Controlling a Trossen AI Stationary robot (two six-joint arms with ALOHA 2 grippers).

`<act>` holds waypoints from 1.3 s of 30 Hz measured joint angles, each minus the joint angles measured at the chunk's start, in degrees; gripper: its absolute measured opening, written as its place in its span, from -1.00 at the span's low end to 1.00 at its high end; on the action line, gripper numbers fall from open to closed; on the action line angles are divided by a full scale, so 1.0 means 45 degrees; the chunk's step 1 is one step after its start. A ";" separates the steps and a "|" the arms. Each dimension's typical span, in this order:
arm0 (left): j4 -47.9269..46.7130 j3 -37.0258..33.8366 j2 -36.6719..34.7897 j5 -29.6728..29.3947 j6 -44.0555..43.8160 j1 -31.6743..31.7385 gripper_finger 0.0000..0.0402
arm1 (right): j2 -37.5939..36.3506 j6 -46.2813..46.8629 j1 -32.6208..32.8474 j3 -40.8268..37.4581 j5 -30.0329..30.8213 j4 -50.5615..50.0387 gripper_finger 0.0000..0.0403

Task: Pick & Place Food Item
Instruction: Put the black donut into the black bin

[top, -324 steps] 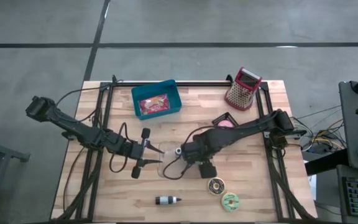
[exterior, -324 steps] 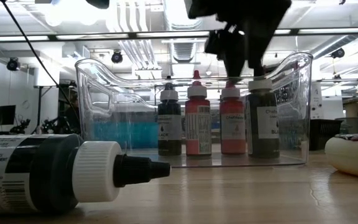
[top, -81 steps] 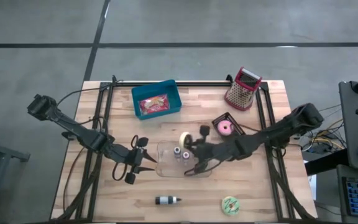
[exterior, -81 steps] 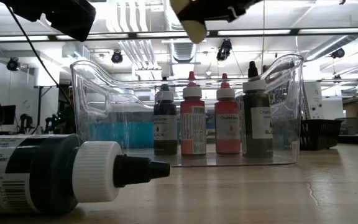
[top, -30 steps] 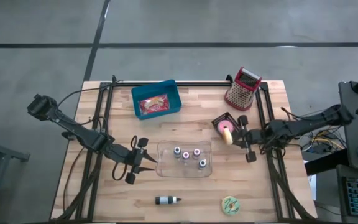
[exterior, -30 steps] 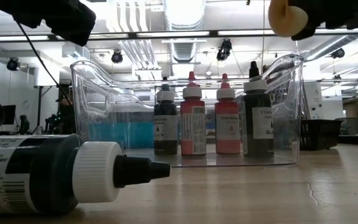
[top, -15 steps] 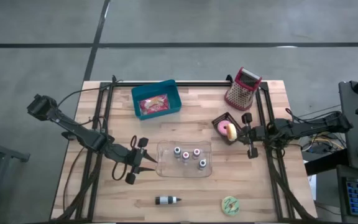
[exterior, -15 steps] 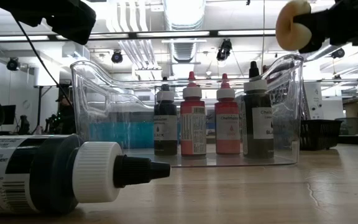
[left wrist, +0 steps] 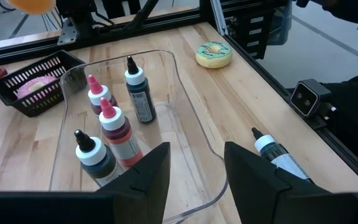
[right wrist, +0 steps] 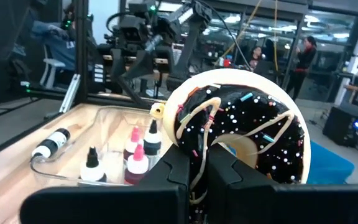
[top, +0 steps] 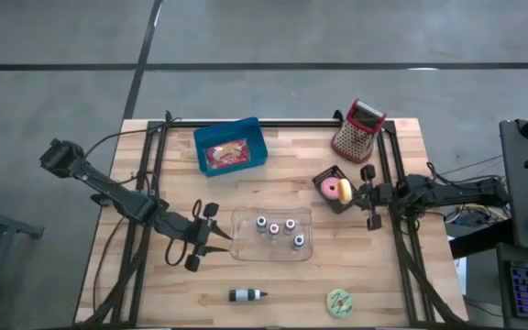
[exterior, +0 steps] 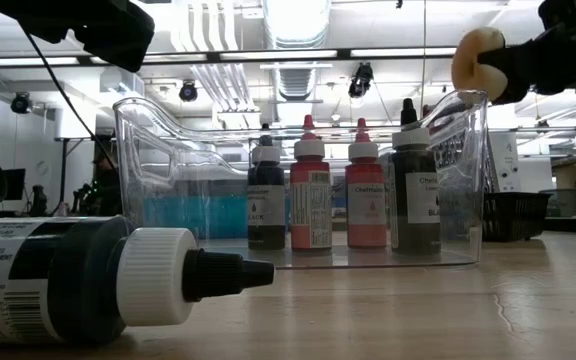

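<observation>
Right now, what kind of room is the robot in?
Probably a robotics lab or workshop. The wooden table stands on bare concrete, more dark robot arms on frames stand behind it, and exposed pipes and strip lights run overhead.

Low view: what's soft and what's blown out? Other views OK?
Low view: the lying bottle up close is soft, the clear bin reads crisp, the ceiling lights glare white. Right wrist view: the chocolate donut is sharp, the room behind soft. High view: even light, faint shadows.
</observation>
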 joint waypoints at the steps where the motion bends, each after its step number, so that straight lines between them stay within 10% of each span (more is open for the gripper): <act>1: 0.0000 0.0000 0.0000 0.0000 0.0000 0.0000 -0.22 | -0.0266 0.0054 -0.0075 0.0000 0.0000 -0.0271 -0.95; 16: 0.0092 -0.0010 -0.0005 -0.0005 0.0000 -0.0005 -0.22 | -0.1243 0.0728 -0.1064 -0.0058 0.0636 -0.1948 -0.95; 39: 0.0058 -0.0010 -0.0005 -0.0005 0.0000 -0.0005 -0.22 | 0.1622 0.3663 -0.2802 0.0704 0.0944 -0.4792 -0.95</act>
